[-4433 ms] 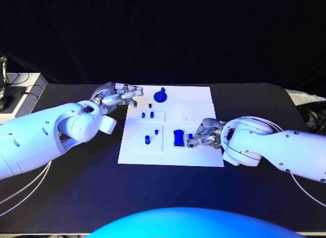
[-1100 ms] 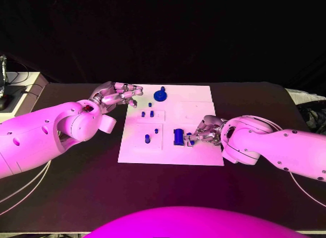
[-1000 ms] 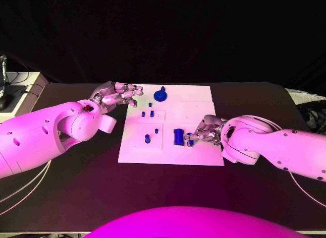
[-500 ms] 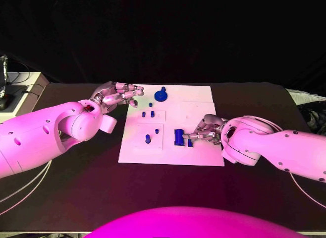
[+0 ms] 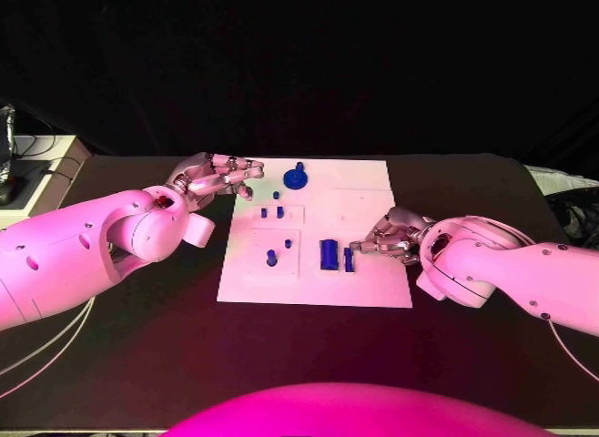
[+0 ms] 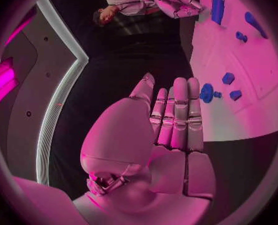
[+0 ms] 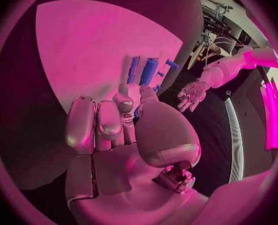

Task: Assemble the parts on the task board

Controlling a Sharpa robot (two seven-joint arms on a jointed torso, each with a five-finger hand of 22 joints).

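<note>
While my arms reach in from both sides: the board (image 5: 359, 202) lies mid-surface (image 5: 142, 328).
Left hand (image 5: 218, 173): at the board's far left corner, fingers loosely curled with nothing in them.
Right hand (image 5: 389, 238): over the board's right edge, just right of the slim part (image 5: 349, 259); I cannot tell whether it touches or grips anything.
Block (image 5: 329, 254): stands beside the slim part, near-right area.
Round part (image 5: 296, 176): far edge.
Small parts (image 5: 272, 259): left half.
</note>
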